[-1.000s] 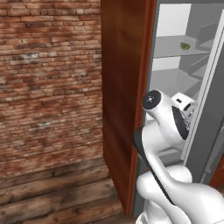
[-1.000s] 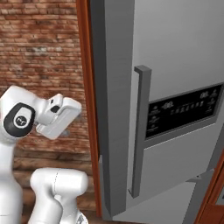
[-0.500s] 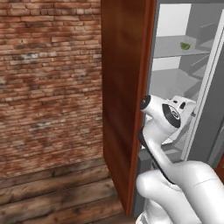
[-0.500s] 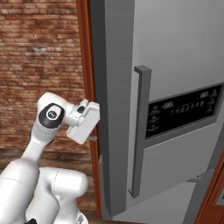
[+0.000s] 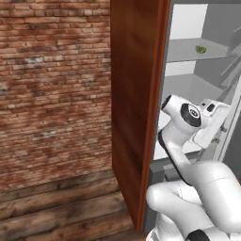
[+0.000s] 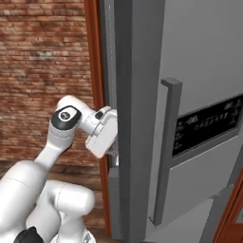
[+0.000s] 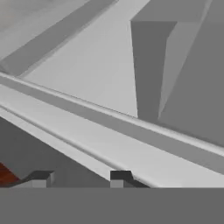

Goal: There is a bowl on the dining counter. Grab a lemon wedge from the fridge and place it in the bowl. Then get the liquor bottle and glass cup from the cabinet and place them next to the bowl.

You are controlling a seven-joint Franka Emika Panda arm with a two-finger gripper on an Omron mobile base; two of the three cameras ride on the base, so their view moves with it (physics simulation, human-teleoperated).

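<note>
We are reaching into the fridge (image 5: 197, 84), our arm (image 5: 181, 136) passing through the gap between the red-brown wood panel (image 5: 136, 103) on our left and the grey door (image 6: 142, 118) on our right. The door is standing ajar, its narrow edge facing us in the right base view, with the long handle (image 6: 166, 152) and the black display (image 6: 209, 126) on its outer face. Our white hand (image 6: 102, 133) is sitting just beside that door edge, so the opening is tight on that side. The wood panel's front edge is running close along the arm's other flank. Behind and to the left there is open room in front of the brick wall (image 5: 52, 84) and over the plank floor (image 5: 61, 212).

Inside, white shelves (image 5: 193, 49) are stepping up the back of the fridge. A small green lemon wedge (image 5: 201, 49) is lying on an upper shelf, well above our hand and apart from it. It is looking like a little rounded lump, too small for us to tell more.

In the hand view the pincer (image 7: 81, 177) is pointing over the pale inner rim of the fridge door that is crossing the view at a slant, with grey inner walls beyond it. Its two dark tips are standing partly apart with a clear gap between them, and we are seeing nothing held there
</note>
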